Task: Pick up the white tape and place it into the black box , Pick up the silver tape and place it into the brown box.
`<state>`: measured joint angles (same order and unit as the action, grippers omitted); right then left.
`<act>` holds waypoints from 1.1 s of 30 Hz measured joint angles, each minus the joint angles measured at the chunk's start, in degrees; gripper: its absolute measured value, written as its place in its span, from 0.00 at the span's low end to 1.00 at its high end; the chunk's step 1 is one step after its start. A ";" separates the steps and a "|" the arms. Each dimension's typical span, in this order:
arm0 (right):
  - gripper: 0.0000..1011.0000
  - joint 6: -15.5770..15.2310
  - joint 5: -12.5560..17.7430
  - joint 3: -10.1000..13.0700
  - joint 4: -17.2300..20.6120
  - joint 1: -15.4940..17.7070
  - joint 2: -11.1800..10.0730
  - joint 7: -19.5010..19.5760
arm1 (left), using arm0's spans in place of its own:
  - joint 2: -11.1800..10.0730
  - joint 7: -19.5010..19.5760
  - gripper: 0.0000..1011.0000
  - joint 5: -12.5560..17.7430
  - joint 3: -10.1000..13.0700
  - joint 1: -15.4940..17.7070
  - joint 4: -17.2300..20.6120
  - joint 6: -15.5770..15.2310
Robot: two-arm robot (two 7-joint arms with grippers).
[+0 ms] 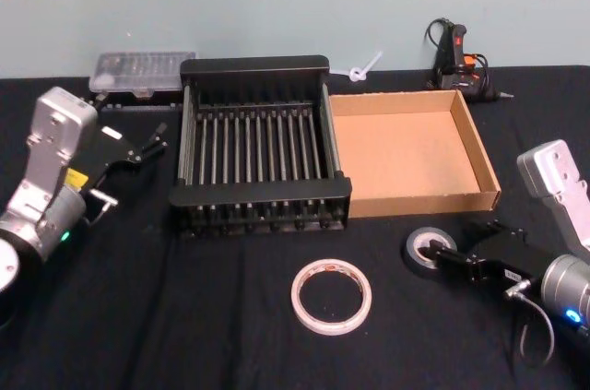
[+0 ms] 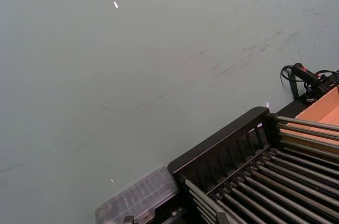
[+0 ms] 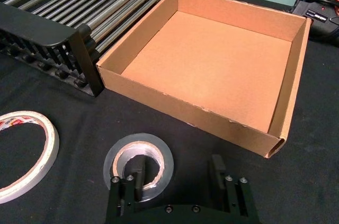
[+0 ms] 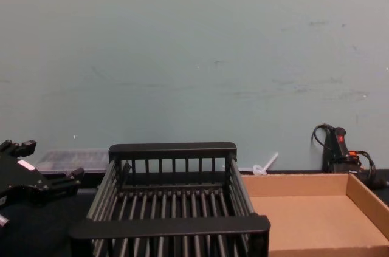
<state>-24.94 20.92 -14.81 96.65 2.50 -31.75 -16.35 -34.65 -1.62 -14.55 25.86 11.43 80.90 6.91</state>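
Note:
The white tape (image 1: 331, 296) lies flat on the black cloth at the front centre, and its edge shows as the white tape (image 3: 51, 140) in the right wrist view. The silver tape (image 1: 425, 246) lies flat in front of the brown box (image 1: 484, 152). My right gripper (image 1: 454, 247) is open low at this roll. One finger sits in the hollow of the silver tape (image 3: 159, 150) and the other outside it, in line with the right gripper (image 3: 177, 172). The black box (image 1: 258, 67) stands left of the brown box. My left gripper (image 1: 152, 142) hangs open to the left of the black box.
A clear plastic case (image 1: 142, 72) lies behind the black box at the back left. A black glue gun (image 1: 455, 53) and a white cable tie (image 1: 364, 68) rest by the wall behind the brown box. The wall closes the table's far edge.

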 joint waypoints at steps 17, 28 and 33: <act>0.27 0.04 0.00 0.00 0.03 0.00 -0.03 0.08 | 0.00 0.00 0.99 0.00 0.00 0.00 0.00 0.00; 0.13 0.05 -0.01 0.00 0.03 0.00 -0.03 0.08 | 0.00 0.00 0.99 0.00 0.00 0.00 0.00 0.00; 0.13 0.05 -0.01 0.00 0.03 0.00 -0.03 0.07 | 0.00 0.00 0.99 0.00 0.00 0.00 0.00 0.00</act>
<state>-24.89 20.91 -14.80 96.68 2.51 -31.78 -16.27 -34.65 -1.62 -14.55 25.86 11.43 80.90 6.91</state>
